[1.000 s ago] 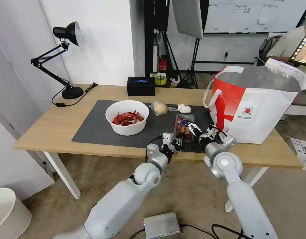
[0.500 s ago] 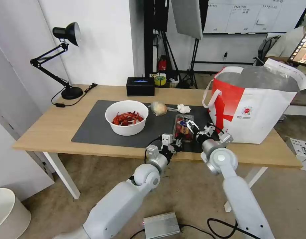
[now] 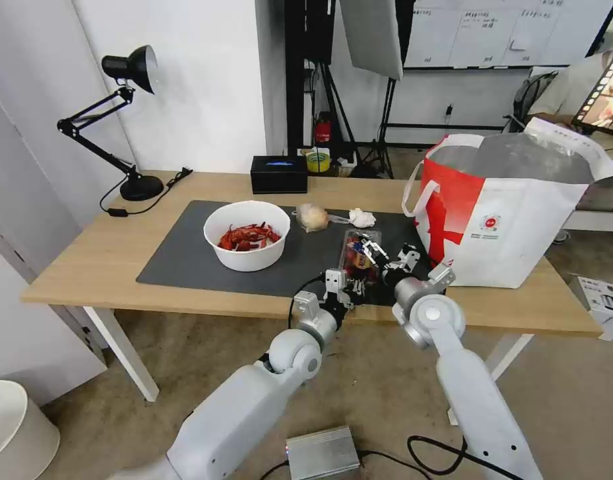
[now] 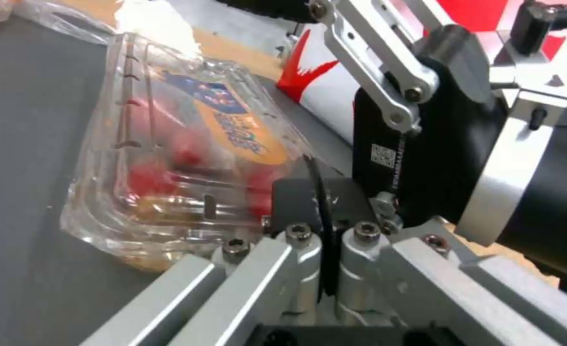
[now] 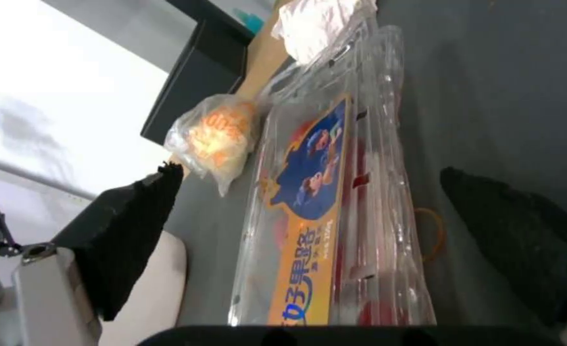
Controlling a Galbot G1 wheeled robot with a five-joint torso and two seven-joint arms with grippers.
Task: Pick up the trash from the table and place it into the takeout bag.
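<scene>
A glossy clear plastic clamshell box (image 3: 361, 250) lies on a matt dark grey mat (image 3: 186, 257) over the light wood bench (image 3: 86, 267).

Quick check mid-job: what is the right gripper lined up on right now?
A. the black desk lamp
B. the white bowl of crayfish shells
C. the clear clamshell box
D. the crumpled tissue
C. The right gripper has its fingers spread open on either side of the clear clamshell box on the dark mat.
</scene>
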